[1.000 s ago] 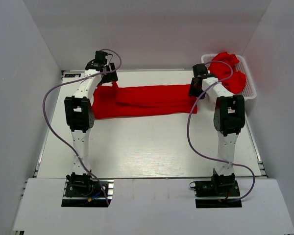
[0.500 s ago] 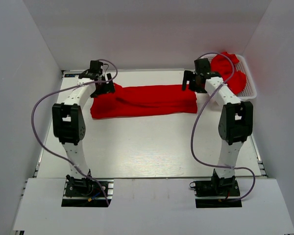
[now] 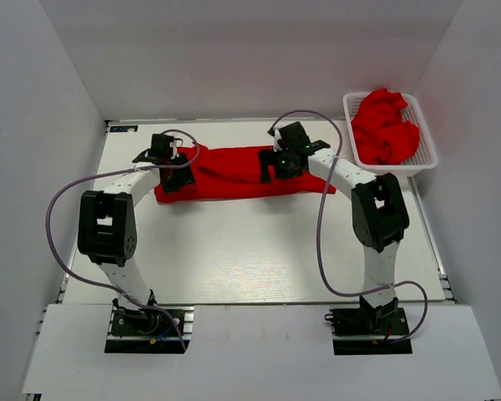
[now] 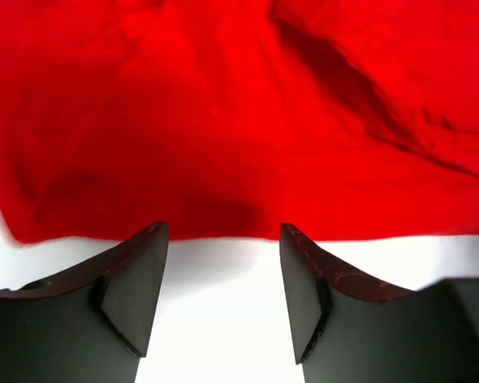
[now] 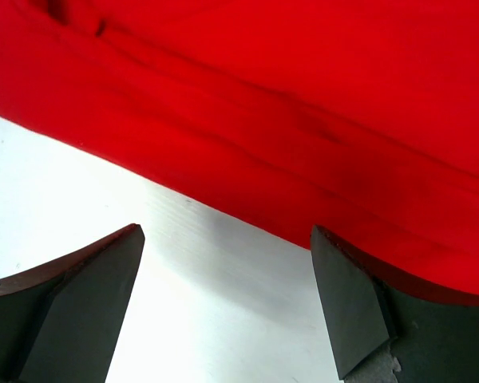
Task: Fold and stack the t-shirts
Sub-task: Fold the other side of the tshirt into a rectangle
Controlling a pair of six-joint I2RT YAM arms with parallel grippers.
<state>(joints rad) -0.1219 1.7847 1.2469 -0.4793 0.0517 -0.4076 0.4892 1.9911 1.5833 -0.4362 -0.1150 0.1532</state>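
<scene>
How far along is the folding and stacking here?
Done: one t-shirt lies on the table as a long folded band. In hand: left gripper and right gripper, both open and empty, hover at its edge. Left: its crosswise fold, plus the crumpled shirts waiting in the basket; no stack exists yet.

Bright, even, diffuse light, faint soft shadows, wrist views slightly soft.

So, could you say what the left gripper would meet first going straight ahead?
Probably the red t-shirt's near edge, just ahead of the open left gripper; depth to the table is unclear.
</scene>
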